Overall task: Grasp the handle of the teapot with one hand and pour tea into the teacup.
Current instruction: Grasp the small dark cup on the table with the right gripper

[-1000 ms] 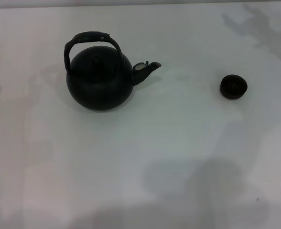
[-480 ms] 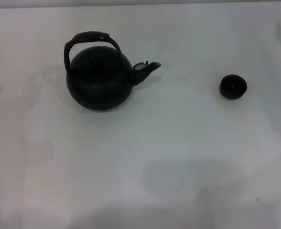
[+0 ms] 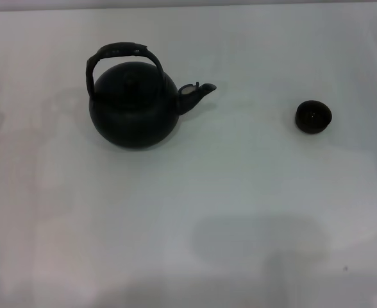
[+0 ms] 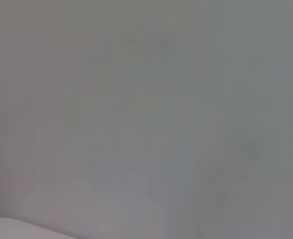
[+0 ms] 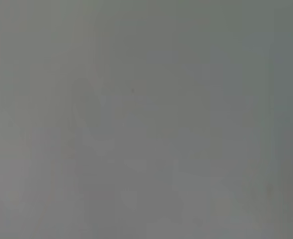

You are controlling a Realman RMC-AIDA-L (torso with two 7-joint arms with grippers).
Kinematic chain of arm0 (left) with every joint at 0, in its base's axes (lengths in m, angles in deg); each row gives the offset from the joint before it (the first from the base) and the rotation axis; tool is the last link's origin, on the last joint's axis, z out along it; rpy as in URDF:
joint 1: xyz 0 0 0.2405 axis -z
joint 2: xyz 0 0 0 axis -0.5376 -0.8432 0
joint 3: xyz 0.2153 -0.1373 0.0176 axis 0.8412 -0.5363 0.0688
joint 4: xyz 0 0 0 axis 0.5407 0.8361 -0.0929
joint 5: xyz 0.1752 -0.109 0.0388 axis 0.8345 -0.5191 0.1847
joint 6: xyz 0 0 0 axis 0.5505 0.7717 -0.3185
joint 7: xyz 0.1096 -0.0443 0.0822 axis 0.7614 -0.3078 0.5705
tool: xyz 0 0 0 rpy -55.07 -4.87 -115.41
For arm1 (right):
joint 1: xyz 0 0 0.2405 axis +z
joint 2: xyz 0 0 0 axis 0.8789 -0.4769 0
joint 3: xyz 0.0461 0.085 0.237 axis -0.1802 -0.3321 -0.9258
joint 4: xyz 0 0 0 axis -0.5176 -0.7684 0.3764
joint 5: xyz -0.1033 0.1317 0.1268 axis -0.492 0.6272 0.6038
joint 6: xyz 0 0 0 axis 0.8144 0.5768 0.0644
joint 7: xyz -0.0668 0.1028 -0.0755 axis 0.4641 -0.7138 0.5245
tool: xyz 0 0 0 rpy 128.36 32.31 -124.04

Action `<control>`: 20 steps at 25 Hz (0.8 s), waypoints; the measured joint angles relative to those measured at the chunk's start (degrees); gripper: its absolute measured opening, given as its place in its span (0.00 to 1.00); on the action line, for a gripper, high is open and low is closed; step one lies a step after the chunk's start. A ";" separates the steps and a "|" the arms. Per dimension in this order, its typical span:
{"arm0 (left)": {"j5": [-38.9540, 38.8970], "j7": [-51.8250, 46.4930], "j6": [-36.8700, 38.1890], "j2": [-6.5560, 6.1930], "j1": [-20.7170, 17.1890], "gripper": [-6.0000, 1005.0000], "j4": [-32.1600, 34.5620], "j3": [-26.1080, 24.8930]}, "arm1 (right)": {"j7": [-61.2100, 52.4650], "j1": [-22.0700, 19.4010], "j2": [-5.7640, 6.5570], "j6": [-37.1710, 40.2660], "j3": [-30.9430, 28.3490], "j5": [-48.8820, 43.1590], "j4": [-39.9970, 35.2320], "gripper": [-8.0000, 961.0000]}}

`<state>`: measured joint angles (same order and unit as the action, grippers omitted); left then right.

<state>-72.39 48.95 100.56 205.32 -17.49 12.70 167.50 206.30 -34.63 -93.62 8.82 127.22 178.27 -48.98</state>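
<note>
White tabletop fills the lower half of the head view; you will find nothing standing there, and neither gripper appears in any view, so you cannot tell whether either pincer is released or clenched.

Farther up, at right of centre, locate the teacup, small, dark and handleless. In the upper left of the frame stands the teapot, upright, lid on, its spout pointing toward the cup. The two are well apart. The handle arches upright over the lid, nothing touching it, so the grasp is judged not yet begun.

Probable faults from here:
- The hoop may pivot. A grip off its wrapped middle could let the pot swing and spill.
- The cup mouth is small. A fast tilt, or a spout held too far off, could send tea onto the table.
- The cup looks light. A nudge from the spout could shift or tip it.

Only the head view shows the task objects. Both wrist views show a plain grey surface, so do not rely on them for alignment at this stage.
</note>
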 joint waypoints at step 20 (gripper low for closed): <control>-0.02 -0.04 -0.32 0.00 0.55 0.88 0.42 0.00 | -0.30 2.71 0.15 3.95 -0.12 0.28 -0.74 0.88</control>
<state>-72.41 48.91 100.23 205.32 -16.94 13.12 167.50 206.00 -31.93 -93.47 12.77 127.10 178.55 -49.72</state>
